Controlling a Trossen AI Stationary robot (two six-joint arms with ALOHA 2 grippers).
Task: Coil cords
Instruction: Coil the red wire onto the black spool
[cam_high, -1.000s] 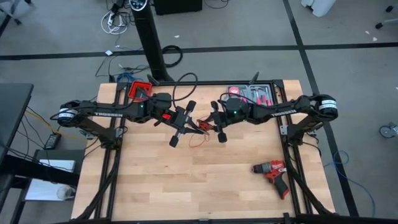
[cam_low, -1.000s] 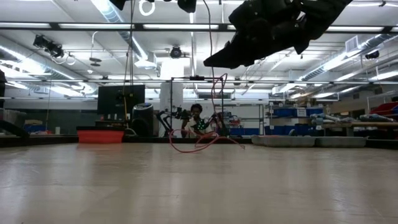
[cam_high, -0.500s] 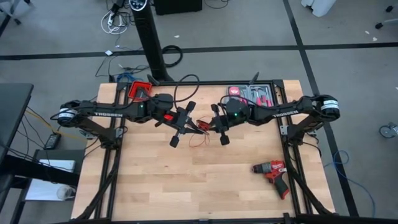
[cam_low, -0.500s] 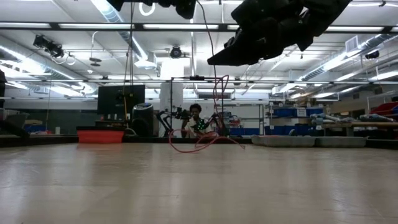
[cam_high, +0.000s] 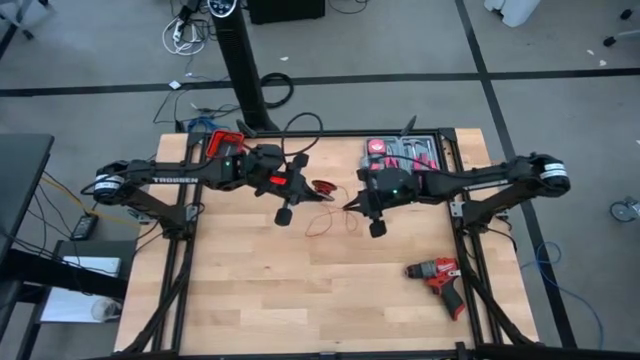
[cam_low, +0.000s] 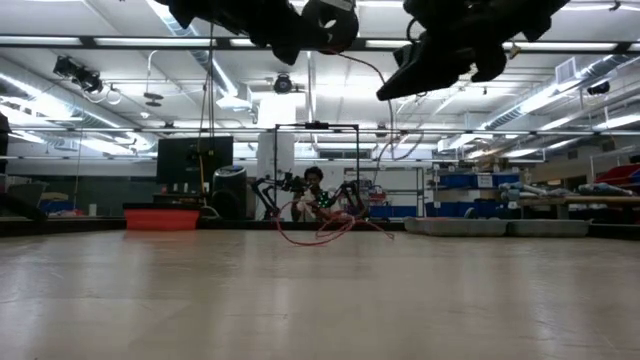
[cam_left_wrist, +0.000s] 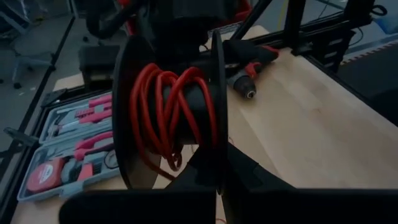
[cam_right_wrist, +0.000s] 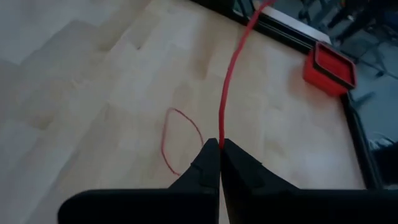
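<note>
The cords are one thin red wire. Part of it is wound on a black spool (cam_left_wrist: 174, 118) in my left gripper (cam_high: 310, 188), which hangs above the table's middle. From the spool (cam_low: 330, 22) a strand (cam_low: 375, 68) curves across to my right gripper (cam_right_wrist: 220, 144), which is shut on it above the table, just right of the spool. Below the right gripper (cam_low: 388, 92) the wire drops to loose loops (cam_high: 322, 222) lying on the wood. One loop (cam_right_wrist: 180, 140) shows in the right wrist view. My left gripper is shut on the spool at the rim of one flange (cam_left_wrist: 217, 158), which runs down between the two fingers. The spool sits just ahead of the fingers, clear of the table. The fingers themselves hide the exact contact. My right gripper pinches a single strand of the red wire (cam_right_wrist: 221, 134) between its two fingertips. The strand leaves the fingers toward the spool in a gentle curve, clear of the table.
A red-and-black drill (cam_high: 437, 275) lies near the front right. An open tool case (cam_high: 400, 152) sits at the back right and a red bin (cam_high: 225, 142) at the back left. A person (cam_low: 315, 190) sits beyond the far edge.
My right gripper has moved toward the table's right edge, drawing the red strand out sideways from the spool. My left gripper has turned and shifted a little toward the far edge with the spool. The loops on the table have stayed put.
</note>
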